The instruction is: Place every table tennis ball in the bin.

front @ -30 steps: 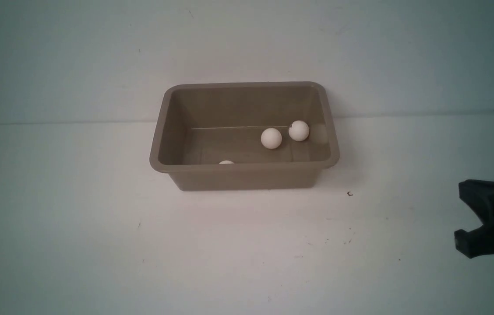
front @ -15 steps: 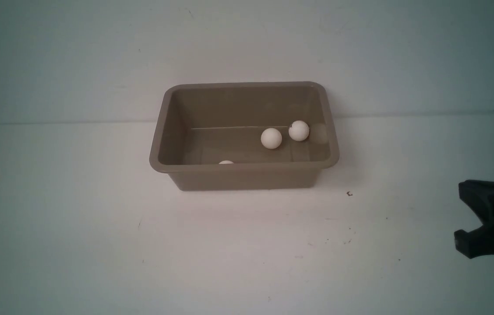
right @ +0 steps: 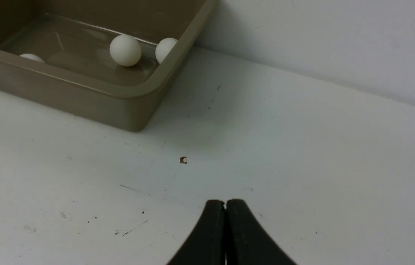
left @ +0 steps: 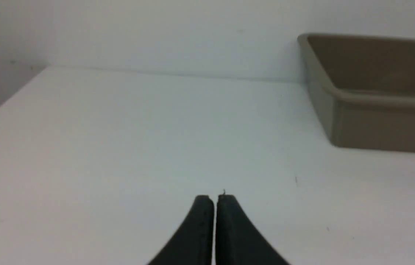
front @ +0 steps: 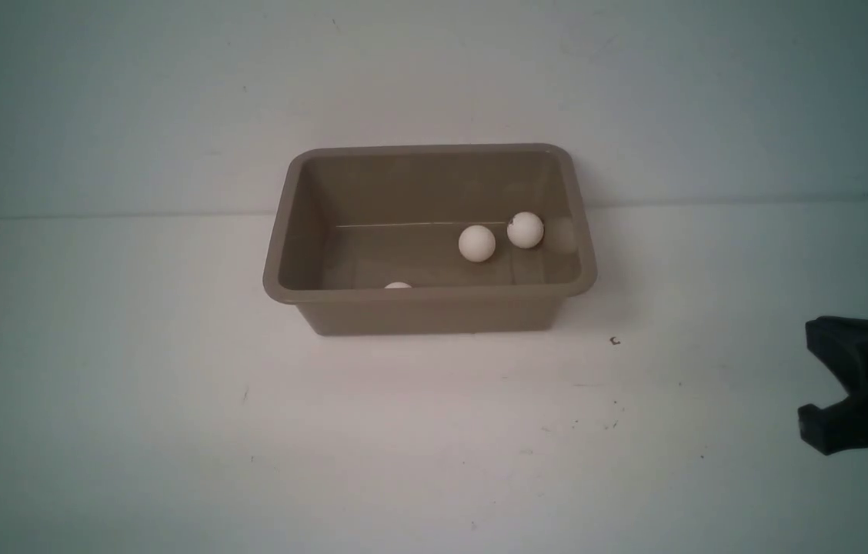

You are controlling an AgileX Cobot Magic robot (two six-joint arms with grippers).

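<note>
Though both hands (left: 214, 200) (right: 225, 204) are pressed together, the bin (front: 434, 296) hides most of one ball (front: 397, 285).

The taupe bin (front: 429, 308) is the one solid obstacle on the white table (front: 172, 400), standing mid-table close to the back wall (front: 434, 77), so little room shows behind its far rim. Its mouth is open from above; inside, two table tennis balls (front: 476, 243) sit toward the right end, the farther one (front: 525, 230) near the right wall, and a third (front: 397, 285) lies tucked against the near wall (only its top shows). The left half of the floor is otherwise bare. Table to the bin's left, right and front is open, marked only by a small brown speck (front: 615, 341).
</note>
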